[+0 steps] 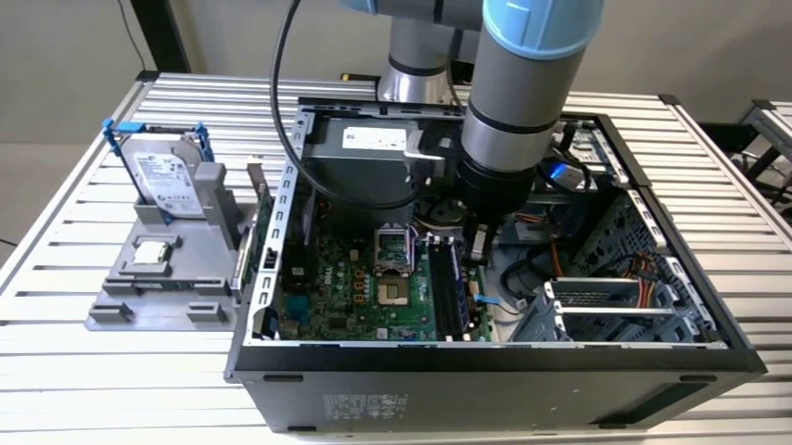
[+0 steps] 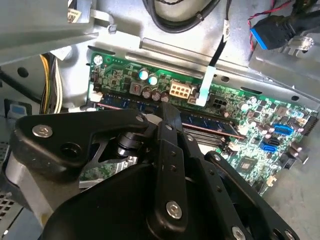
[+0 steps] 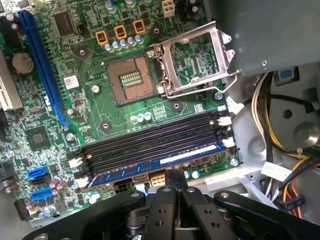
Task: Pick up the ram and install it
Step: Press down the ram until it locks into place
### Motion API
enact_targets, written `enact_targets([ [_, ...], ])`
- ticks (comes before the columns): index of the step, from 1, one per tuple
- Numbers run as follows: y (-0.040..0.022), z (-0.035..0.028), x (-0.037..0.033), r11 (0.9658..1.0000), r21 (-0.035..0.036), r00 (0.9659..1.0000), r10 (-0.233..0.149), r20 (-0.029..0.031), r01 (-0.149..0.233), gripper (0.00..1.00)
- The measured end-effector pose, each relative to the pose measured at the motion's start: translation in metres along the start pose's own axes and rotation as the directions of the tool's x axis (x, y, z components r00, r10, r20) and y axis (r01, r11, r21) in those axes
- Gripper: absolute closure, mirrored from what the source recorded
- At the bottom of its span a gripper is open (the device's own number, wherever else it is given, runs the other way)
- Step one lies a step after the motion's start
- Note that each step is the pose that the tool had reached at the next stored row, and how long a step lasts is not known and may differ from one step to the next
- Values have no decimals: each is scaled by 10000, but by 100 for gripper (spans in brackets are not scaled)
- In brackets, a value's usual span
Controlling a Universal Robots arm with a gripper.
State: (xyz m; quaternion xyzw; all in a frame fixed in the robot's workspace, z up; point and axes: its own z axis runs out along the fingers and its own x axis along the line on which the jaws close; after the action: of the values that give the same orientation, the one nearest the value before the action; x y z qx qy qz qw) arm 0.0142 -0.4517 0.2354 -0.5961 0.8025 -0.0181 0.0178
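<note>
Inside the open computer case [image 1: 693, 315], at about three o'clock from the CPU socket [image 1: 392, 248], the gripper [image 1: 477, 243] hangs over the memory slots [image 1: 448, 287]. Its fingers [image 3: 172, 187] are pressed together just above the ram [image 3: 165, 162], which already sits in the outermost slot. Press straight down, evenly, until both latches [image 3: 227, 143] close.

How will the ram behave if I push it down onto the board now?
The ram is a thin, long stick on edge on the motherboard, so it likely bows or tilts if pushed off-centre. It looks light for its length. The gripper sits near its mid-length, which should spread the push evenly.
</note>
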Motion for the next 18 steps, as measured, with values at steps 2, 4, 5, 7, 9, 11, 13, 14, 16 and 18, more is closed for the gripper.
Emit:
enact_targets([
  [2, 21, 4, 6, 9999, -1, 9999, -106, 8, 106, 100],
  [4, 41, 18, 12, 9997, -2, 9997, -238, 17, 238, 100],
  [5, 47, 27, 14, 9994, -3, 9994, -341, 20, 341, 100],
  [7, 53, 51, 15, 9983, -4, 9983, -575, 33, 575, 100],
  [9, 55, 88, 16, 9965, -4, 9965, -837, 45, 837, 100],
  [11, 57, 121, 17, 9942, -6, 9941, -1080, 46, 1080, 100],
  [13, 59, 154, 20, 9918, -7, 9918, -1276, 45, 1276, 100],
  [14, 60, 171, 20, 9907, -7, 9907, -1361, 50, 1362, 100],
  [16, 61, 182, 17, 9893, -11, 9893, -1462, 38, 1462, 100],
  [18, 59, 118, 10, 9893, -3, 9893, -1458, 107, 1458, 100],
])
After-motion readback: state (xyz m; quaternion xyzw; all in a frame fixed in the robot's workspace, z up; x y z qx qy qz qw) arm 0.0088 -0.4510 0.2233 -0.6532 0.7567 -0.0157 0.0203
